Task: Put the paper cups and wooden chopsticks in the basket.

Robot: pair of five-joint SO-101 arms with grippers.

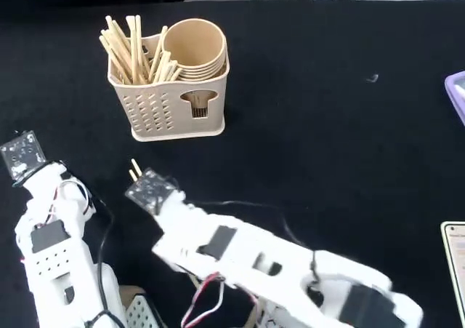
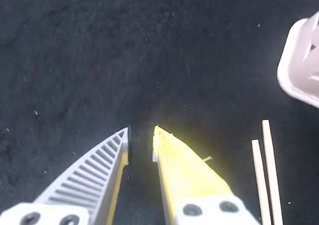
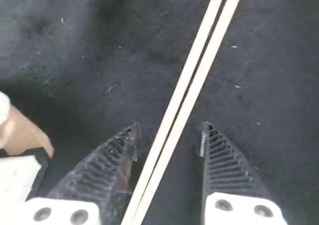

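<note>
Left gripper (image 2: 141, 135) is hanging over black cloth (image 1: 327, 124), fingers narrowly parted, gripping nothing. Loose chopstick pair (image 3: 199, 75) is lying flat just beside it. The pair's long axis is running between the right gripper (image 3: 169, 126) fingers, which are standing open astride it, seemingly not touching. Basket (image 1: 167, 117) is holding bundled chopsticks (image 1: 131, 48) and, to their right, stacked paper cups (image 1: 195, 48).

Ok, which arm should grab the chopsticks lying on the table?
Right. The right end effector is open and straddles the two chopsticks, which run between its fingers. The left end effector sits off to one side of them, holding nothing.
</note>
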